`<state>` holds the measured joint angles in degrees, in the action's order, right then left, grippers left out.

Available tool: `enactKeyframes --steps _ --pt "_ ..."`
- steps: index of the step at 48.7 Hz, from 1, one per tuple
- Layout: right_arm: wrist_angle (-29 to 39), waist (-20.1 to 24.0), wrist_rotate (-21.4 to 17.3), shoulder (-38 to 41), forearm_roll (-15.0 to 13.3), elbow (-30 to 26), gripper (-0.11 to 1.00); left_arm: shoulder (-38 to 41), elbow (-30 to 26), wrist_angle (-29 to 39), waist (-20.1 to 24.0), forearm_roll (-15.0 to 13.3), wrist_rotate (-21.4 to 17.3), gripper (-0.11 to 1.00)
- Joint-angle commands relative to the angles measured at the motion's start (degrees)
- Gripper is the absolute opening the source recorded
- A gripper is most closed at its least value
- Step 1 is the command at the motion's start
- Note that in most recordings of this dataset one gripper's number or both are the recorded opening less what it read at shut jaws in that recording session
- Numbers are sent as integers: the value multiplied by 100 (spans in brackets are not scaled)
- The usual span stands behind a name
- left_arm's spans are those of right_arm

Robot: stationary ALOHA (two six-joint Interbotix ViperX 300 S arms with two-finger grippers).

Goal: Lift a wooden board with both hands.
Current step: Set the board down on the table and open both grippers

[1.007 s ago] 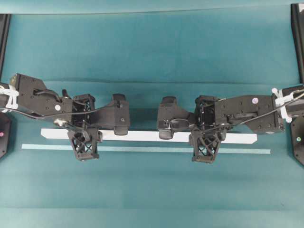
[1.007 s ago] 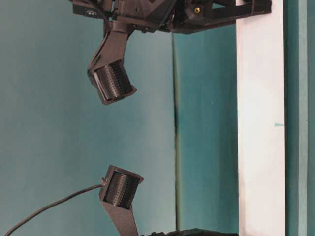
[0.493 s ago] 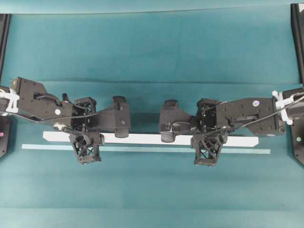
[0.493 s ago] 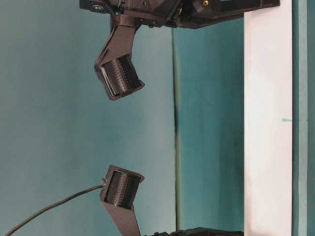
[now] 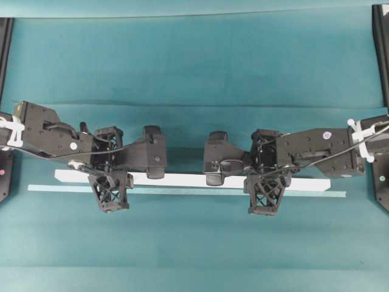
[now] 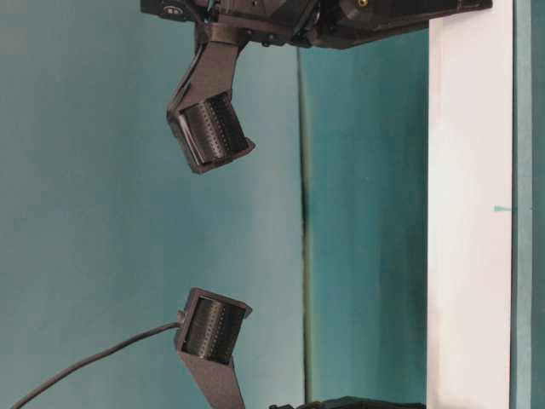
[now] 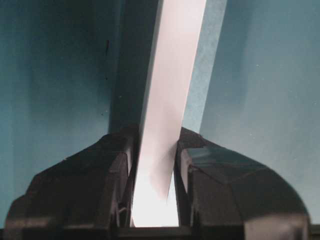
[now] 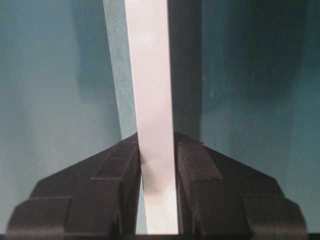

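Over the last second the wooden board (image 5: pixel 188 179) has drifted toward the pale blue-green tape strip (image 5: pixel 182 191) in the overhead view and sits further right in the table-level view; judged from this, the board is not rising but low, near the table, and is level. The left gripper (image 7: pixel 154 167) is narrowed onto the board near its left end, fingers (image 7: pixel 117 170) pressing both faces; the right gripper (image 8: pixel 157 160) clamps it likewise near the right end, so both holds look firm.
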<state>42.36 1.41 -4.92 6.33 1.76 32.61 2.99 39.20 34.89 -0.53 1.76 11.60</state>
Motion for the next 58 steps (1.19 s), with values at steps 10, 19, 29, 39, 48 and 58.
enactKeyframes --steps 10,19,29,39,48,58 --pt "-44 70 -53 -9 35 0 21 18 9 18 -44 -26 334 17" --pt "-44 70 -53 0 35 9 21 26 -35 18 -35 -26 334 17" --pt "-53 70 -53 9 35 26 21 35 -26 -9 -44 -26 299 17" --pt "-378 70 -35 -35 9 114 21 0 88 -448 -53 -26 176 17" --pt "-536 70 0 -44 35 132 21 -9 114 -562 -70 -26 44 17" --pt "-606 62 9 -44 35 141 21 -53 158 -589 -62 -26 -149 18"
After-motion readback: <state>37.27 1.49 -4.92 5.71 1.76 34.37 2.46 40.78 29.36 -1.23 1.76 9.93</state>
